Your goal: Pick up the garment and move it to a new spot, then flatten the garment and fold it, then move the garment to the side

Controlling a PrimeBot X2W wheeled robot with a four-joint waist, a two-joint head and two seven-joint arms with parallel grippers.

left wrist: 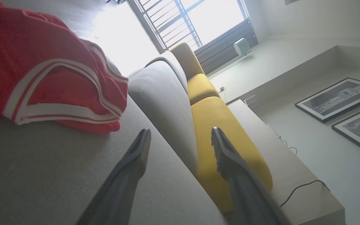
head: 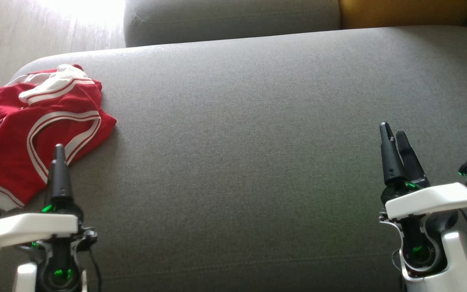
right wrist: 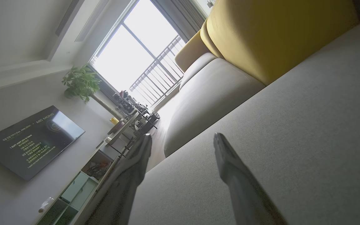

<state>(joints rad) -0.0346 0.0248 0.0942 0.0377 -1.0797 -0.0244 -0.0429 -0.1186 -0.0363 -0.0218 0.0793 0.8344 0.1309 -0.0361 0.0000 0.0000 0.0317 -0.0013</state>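
The garment is a red sports jersey with white-striped trim, lying crumpled at the far left end of the grey sofa seat. In the left wrist view the garment fills the upper left. My left gripper stands at the lower left, its tip over the garment's near edge; the left gripper is open with nothing between its fingers. My right gripper stands at the lower right over bare cushion, far from the garment. In its wrist view the right gripper is open and holds nothing.
A grey back cushion and a yellow cushion line the far side. Wooden floor lies past the sofa's left end. A TV and a plant stand across the room.
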